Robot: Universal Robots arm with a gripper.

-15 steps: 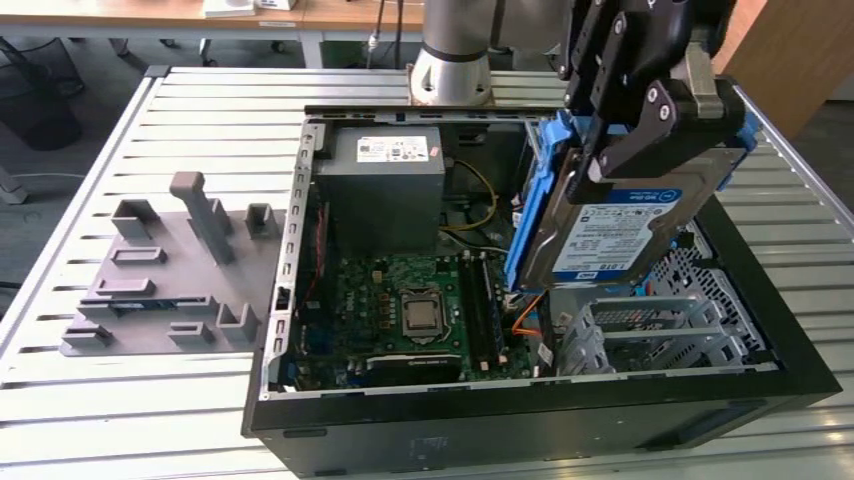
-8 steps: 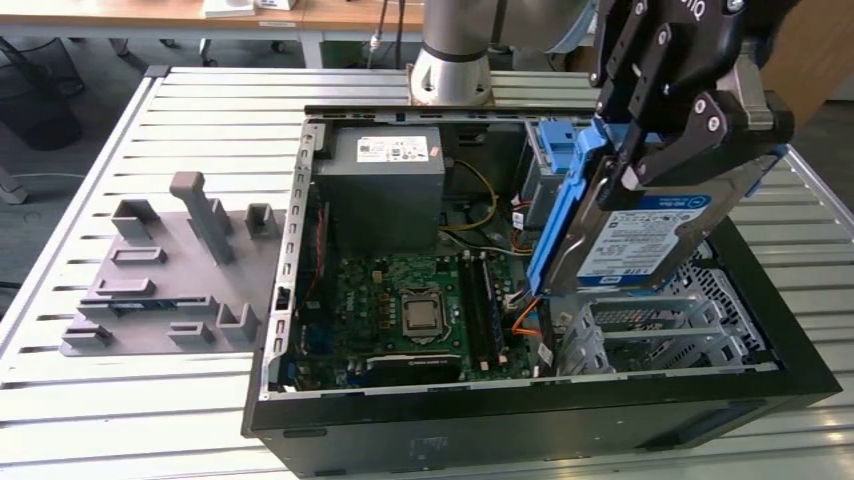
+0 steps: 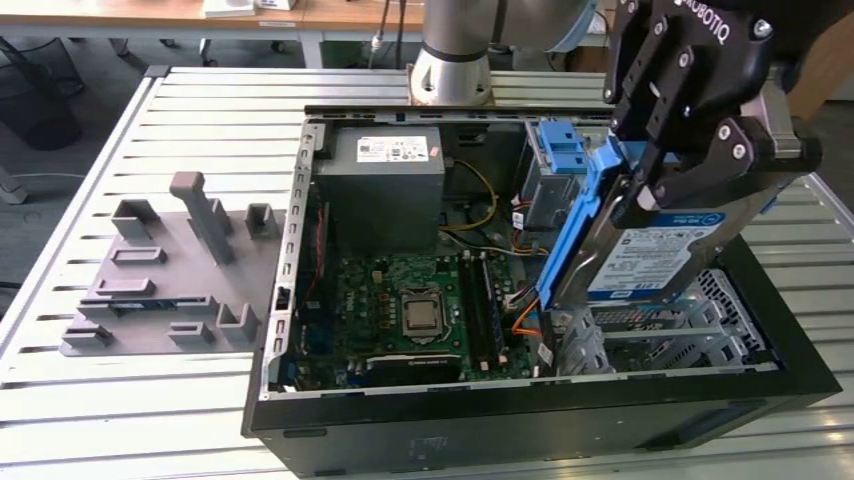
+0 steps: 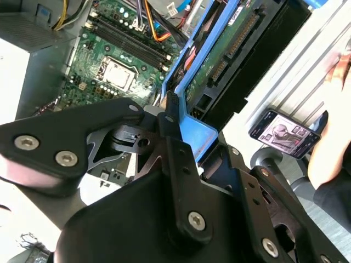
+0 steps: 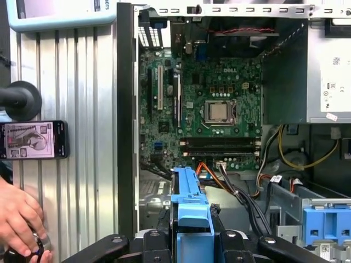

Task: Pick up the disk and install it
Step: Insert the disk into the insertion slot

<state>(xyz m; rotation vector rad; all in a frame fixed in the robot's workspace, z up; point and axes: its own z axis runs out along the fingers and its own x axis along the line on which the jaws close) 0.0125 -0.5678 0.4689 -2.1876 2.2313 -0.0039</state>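
The disk (image 3: 657, 258) is a silver drive with a blue-and-white label in a blue plastic carrier (image 3: 571, 230). It hangs tilted, steeply on edge, over the grey metal drive cage (image 3: 674, 335) at the exterior view's right of the open computer case (image 3: 534, 425). My gripper (image 3: 663, 188) is shut on its upper end. In the second wrist view the disk (image 4: 236, 52) shows its green circuit side, and the gripper (image 4: 184, 129) clamps the blue carrier. In the first wrist view the carrier (image 5: 189, 200) runs out from the gripper (image 5: 189, 241) toward the motherboard.
Inside the case lie the motherboard (image 3: 414, 300), a grey power supply (image 3: 387, 170) and a blue latch (image 3: 561, 150), with loose cables between them. A grey fixture (image 3: 174, 270) sits on the slatted table. A person's hand (image 5: 19, 219) and a phone (image 5: 33, 139) are beside the case.
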